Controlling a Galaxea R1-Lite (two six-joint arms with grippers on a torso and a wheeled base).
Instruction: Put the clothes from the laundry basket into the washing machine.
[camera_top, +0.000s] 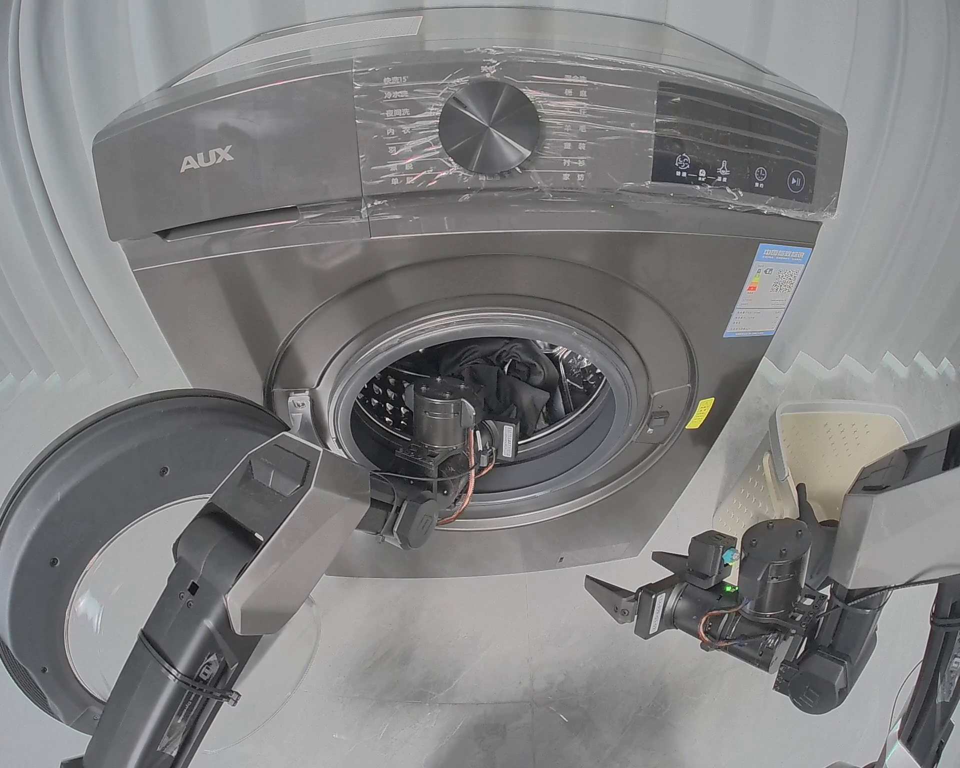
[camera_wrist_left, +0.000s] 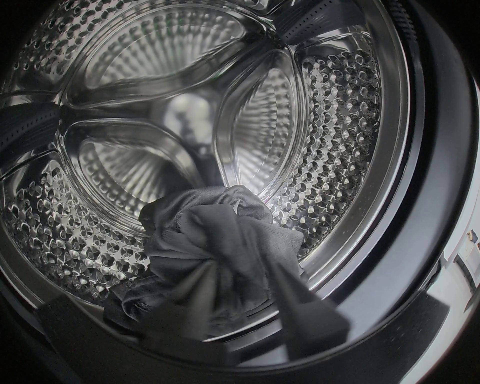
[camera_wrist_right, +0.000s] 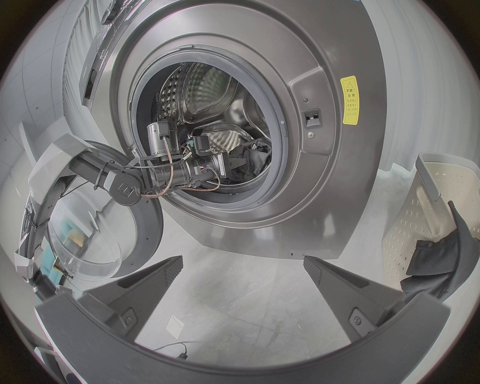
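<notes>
left wrist view: left hand (camera_wrist_left: 243, 267) inside the drum (camera_wrist_left: 340, 125), closing on dark clothes (camera_wrist_left: 215, 225).

Left arm (camera_top: 290, 500) and dark garment (camera_top: 512, 385) block the lower mouth of the washing machine (camera_top: 480, 270); above is free.

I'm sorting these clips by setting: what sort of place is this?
Probably a staged laundry corner: a front-loading washing machine with dark clothes in its drum, a laundry basket beside it, white curtains behind.
</notes>
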